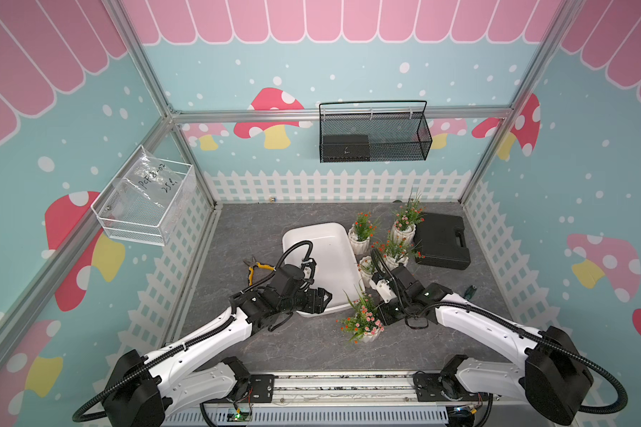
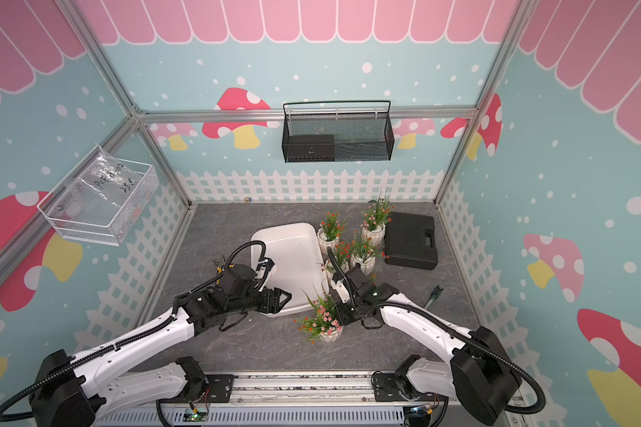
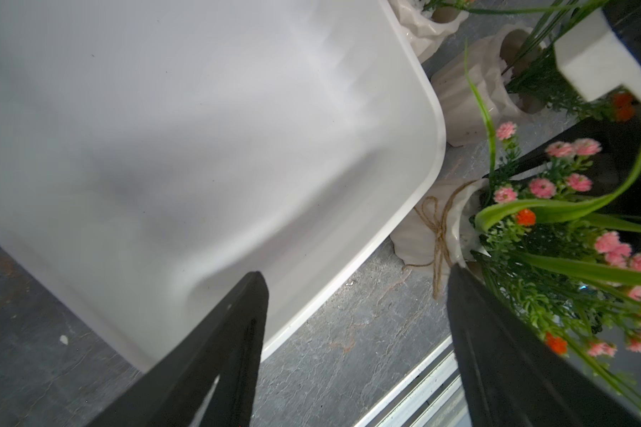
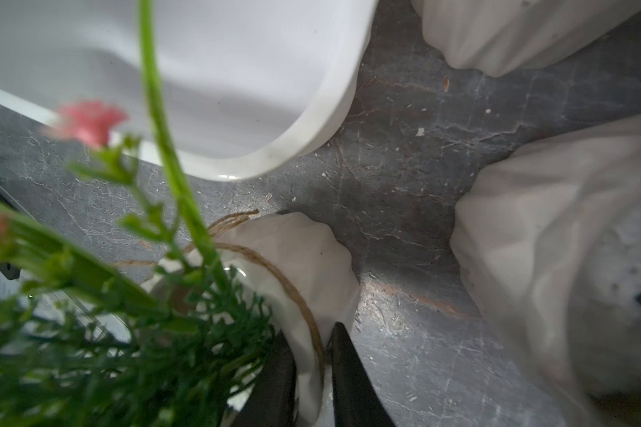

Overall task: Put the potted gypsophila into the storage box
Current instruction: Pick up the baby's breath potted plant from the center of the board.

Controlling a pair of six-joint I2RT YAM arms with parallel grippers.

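While the left end effector (image 1: 325, 298) hangs over the near corner of the storage box (image 1: 322, 251) with its jaws spread wide and nothing between them, the right end effector (image 4: 311, 329) is down at the nearest potted gypsophila (image 1: 370, 334). That pot sits low in the middle of both top views, on the grey tabletop (image 1: 293, 344) just beside the box's near right corner and outside it. Seen from the right wrist, the two black fingers stand close together astride the pot's rim, one inside and one outside. Whether they are pinching the wall or only flanking it, I cannot tell. The box, mid-frame, looks empty. The other pots (image 1: 359, 242) that I can make out cluster along its right side, towards the black case (image 1: 443, 240) at the right. To my eye these pots are small, hard and glossy, probably light but chippable if knocked against each other or the box rim. The tall sprigs likely make them a bit top-heavy. The sprigs are soft and springy, so no good for lifting. The rim wall is the sensible place to hold, or else the ribbed body. The twine (image 4: 274, 266) tied round the neck may add some bite against slipping.
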